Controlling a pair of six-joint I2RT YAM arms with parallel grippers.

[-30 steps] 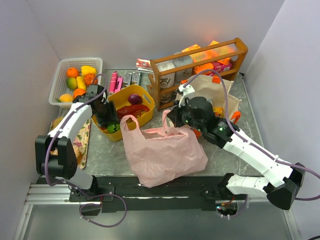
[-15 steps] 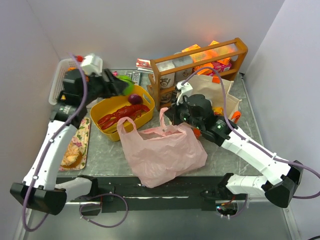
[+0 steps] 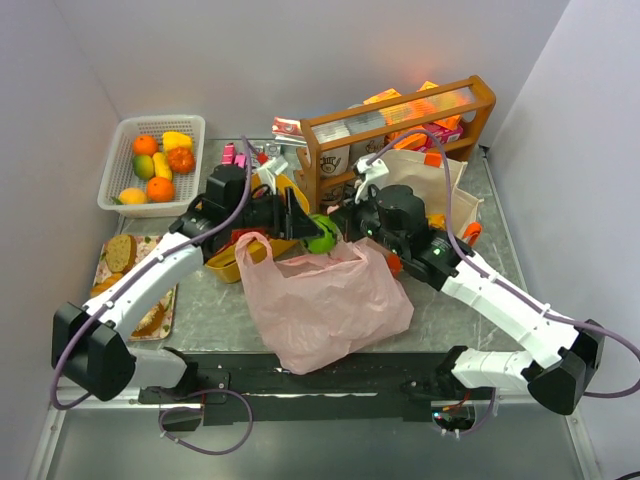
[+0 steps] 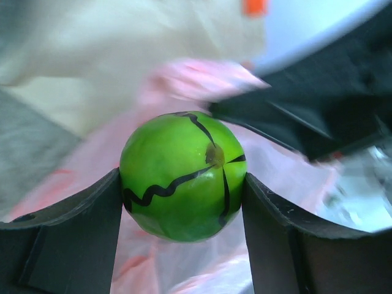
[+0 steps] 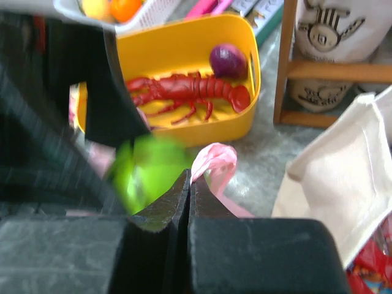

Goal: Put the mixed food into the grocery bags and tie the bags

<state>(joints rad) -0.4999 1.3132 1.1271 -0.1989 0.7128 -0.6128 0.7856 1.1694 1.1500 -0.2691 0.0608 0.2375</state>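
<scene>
At the far left, the white mesh basket (image 3: 112,165) is holding an orange (image 3: 145,144), a yellow fruit (image 3: 176,140) and several more pieces, none of them bagged yet. Moving rightward, the left gripper (image 4: 182,191) is clamping the green ball-like fruit (image 4: 177,159) between its two fingers, the ball touching both. In the top view it is hanging at the upper rim of the pink plastic bag (image 3: 325,305), apparently right over the mouth. Behind that arm the yellow tub (image 5: 184,37) is sitting with the purple vegetable (image 5: 228,60) in it beside the red lobster (image 5: 184,92), so that vegetable is waiting too. The pink bag is lying in the middle of the table, puffed but unknotted, and what it is holding cannot be told through the plastic. Just right of the ball, the right gripper (image 5: 188,184) is standing fully closed, with a pink handle loop rising from its fingertips; it seems to be pinching that handle to keep the mouth up. Farther right the canvas tote (image 3: 445,180) is standing open with something red and orange showing inside, its handles loose. By my reading the job is somewhere short of halfway: the tote is partly loaded, the green fruit is on the point of going into the pink bag, the basket fruit and the purple vegetable are waiting, and neither bag is tied.
</scene>
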